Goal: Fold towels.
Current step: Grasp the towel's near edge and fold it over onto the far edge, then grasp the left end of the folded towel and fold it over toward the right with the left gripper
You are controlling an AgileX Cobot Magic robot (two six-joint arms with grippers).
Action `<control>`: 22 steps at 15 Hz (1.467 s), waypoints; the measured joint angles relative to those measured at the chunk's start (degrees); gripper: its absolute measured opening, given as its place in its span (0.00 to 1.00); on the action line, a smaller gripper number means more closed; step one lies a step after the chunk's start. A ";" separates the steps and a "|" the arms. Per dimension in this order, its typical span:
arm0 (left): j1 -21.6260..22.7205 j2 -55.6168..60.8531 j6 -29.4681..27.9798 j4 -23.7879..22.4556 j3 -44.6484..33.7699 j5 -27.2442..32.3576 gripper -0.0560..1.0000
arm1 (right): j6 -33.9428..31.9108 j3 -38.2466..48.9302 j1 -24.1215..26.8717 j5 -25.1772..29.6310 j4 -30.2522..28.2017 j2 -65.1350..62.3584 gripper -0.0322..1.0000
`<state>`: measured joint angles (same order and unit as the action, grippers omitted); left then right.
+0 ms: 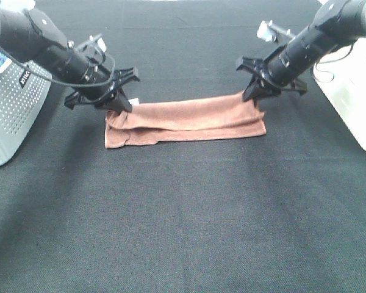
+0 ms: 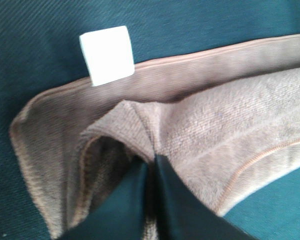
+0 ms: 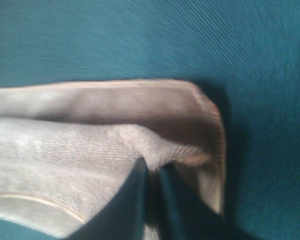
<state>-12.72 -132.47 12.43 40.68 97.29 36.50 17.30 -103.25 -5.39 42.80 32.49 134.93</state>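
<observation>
A brown towel (image 1: 186, 122) lies as a long folded strip across the black table. My left gripper (image 1: 119, 102) is shut on the towel's upper layer at its left end; in the left wrist view its fingers (image 2: 135, 192) pinch a fold of the towel (image 2: 215, 130), next to a white label (image 2: 107, 54). My right gripper (image 1: 256, 94) is shut on the upper layer at the right end; in the right wrist view its fingers (image 3: 140, 195) pinch a raised fold of the towel (image 3: 65, 145). Both ends are lifted slightly off the lower layer.
A grey perforated housing (image 1: 9, 110) stands at the left edge and a white box (image 1: 354, 91) at the right edge. The black tablecloth (image 1: 183, 220) stretches out in front of the towel.
</observation>
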 joint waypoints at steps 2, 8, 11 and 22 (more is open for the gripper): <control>0.00 0.23 -0.17 -0.46 0.11 1.32 0.48 | -0.06 -0.69 0.00 1.72 -0.74 -0.06 0.58; 0.00 2.46 -11.23 -14.78 0.57 5.10 0.76 | -5.04 -0.86 0.00 12.26 -7.22 -4.41 0.76; 0.06 2.46 -17.70 -20.63 0.57 5.44 0.76 | -5.79 -0.86 0.00 13.24 -7.68 -4.58 0.76; 0.06 -3.50 -14.15 -4.30 0.74 1.83 0.42 | -5.96 -0.86 0.00 11.97 -8.54 -4.58 0.76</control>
<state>-12.66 -135.96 -1.72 36.38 98.03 38.33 11.34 -104.11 -5.39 54.77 23.95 130.35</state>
